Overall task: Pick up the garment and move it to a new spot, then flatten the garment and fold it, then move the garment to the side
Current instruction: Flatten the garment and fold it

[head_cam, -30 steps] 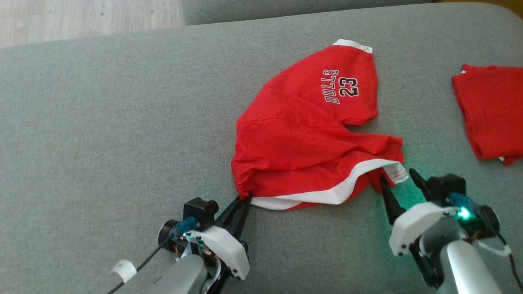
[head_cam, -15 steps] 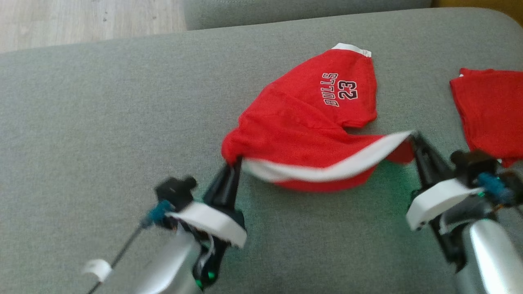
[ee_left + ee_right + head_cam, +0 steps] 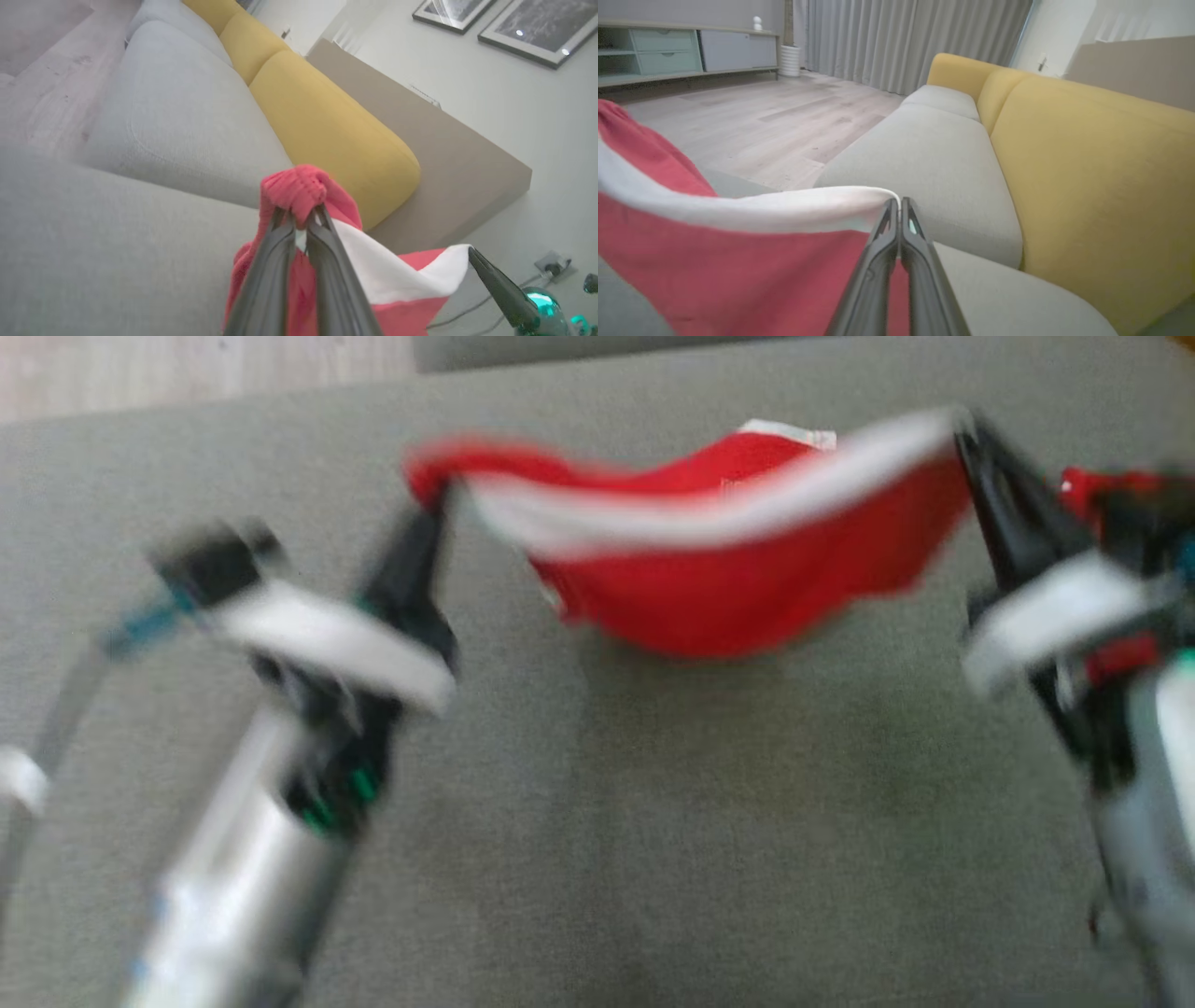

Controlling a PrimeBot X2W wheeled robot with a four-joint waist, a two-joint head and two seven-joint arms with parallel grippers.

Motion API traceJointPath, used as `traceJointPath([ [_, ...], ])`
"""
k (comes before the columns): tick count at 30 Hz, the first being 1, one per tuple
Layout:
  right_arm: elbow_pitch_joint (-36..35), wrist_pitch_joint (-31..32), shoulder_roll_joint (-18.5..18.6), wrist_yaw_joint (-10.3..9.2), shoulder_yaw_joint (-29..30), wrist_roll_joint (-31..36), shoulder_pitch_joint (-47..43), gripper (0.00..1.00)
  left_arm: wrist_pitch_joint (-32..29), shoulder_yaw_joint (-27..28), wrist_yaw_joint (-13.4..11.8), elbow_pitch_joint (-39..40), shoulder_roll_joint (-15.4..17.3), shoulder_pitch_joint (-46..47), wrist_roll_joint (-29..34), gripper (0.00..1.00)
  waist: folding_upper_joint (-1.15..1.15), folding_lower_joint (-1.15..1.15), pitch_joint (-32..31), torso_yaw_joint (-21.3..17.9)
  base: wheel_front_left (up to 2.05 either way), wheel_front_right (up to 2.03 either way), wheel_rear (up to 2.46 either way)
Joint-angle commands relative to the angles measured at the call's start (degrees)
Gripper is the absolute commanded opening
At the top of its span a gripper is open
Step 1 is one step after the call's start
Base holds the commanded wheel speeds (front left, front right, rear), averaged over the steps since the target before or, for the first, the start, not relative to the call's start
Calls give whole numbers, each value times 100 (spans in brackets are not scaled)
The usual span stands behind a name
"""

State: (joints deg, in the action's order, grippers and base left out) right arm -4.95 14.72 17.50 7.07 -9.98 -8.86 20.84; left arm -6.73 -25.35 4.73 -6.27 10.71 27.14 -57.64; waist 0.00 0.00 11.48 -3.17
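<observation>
Garment (image 3: 747, 607), upper centre: left gripper (image 3: 437, 509) and right gripper (image 3: 962, 427) jaws pinch opposite ends; thin grips may slip under tension.

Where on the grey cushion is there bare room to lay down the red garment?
Bare: the cushion left of the left pincer, as far as the floor, and the wide near strip below the hanging garment. Crowded: the right side, where another red cloth lies beside the right pincer.
</observation>
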Motion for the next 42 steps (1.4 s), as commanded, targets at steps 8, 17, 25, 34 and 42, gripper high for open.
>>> traceJointPath([
  [8,1839,-1096,-239,42,-563,-163,3406,0,293,1172,-348,-579,352,2632,101,0,0,0,993,-457,0,0,0],
  [17,2999,-2451,-473,42,-464,485,4655,0,1311,1210,174,-782,219,3651,287,0,0,0,1152,-307,0,0,0],
  [25,3077,-1500,484,42,-2072,-401,3215,0,956,596,253,-784,456,1602,-37,0,0,0,899,-47,0,0,0],
  [34,1102,248,2196,42,-2995,-2808,1224,0,58,-57,-140,348,966,-1193,-427,0,0,0,323,301,0,0,0],
  [42,-370,1588,2997,42,-1597,-3689,-940,0,-543,-81,-969,2370,1625,-3001,-908,0,0,0,-53,507,0,0,0],
])
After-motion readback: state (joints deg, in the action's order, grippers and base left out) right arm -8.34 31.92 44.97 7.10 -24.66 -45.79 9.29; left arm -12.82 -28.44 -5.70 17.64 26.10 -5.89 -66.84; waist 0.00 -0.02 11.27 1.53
